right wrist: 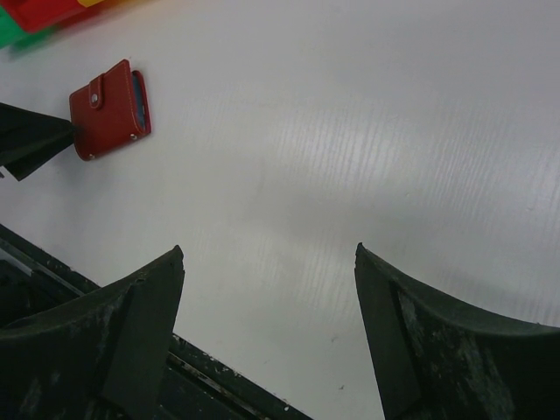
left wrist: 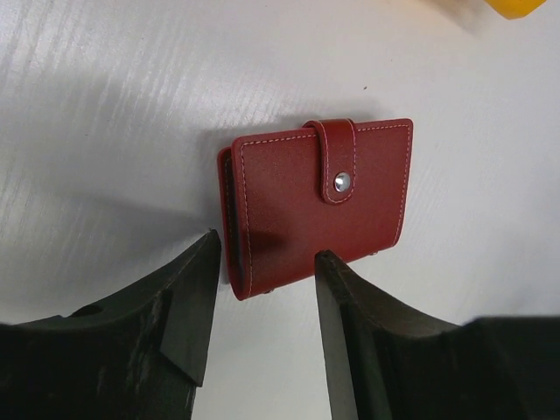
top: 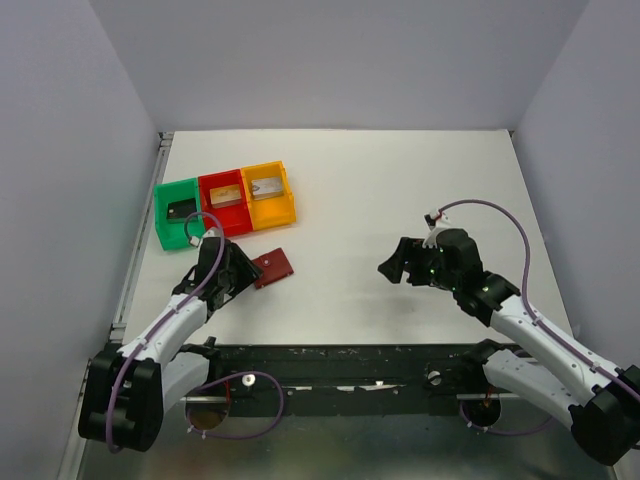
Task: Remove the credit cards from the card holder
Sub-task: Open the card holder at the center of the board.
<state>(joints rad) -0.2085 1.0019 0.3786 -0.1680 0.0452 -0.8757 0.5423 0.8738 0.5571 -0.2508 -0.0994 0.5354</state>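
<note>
Maroon card holder point(top: 273, 267) lay snapped shut, flat on the near-left of the white table point(top: 400, 180).
Left gripper point(left wrist: 267, 254) was parted, its fingers point(left wrist: 188, 297) astride the holder's near edge; contact couldn't be told. Right gripper point(right wrist: 269, 254) hung wide open over the table, well to the right. Coloured trays point(top: 246, 193) sat just beyond the holder.

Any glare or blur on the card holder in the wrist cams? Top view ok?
Left wrist: card holder sharp, snap glints, soft shadow along its left edge, streaky sheen on the table. Right wrist: holder small but crisp, broad sheen mid-table. Top external: even light, no obvious glare.
</note>
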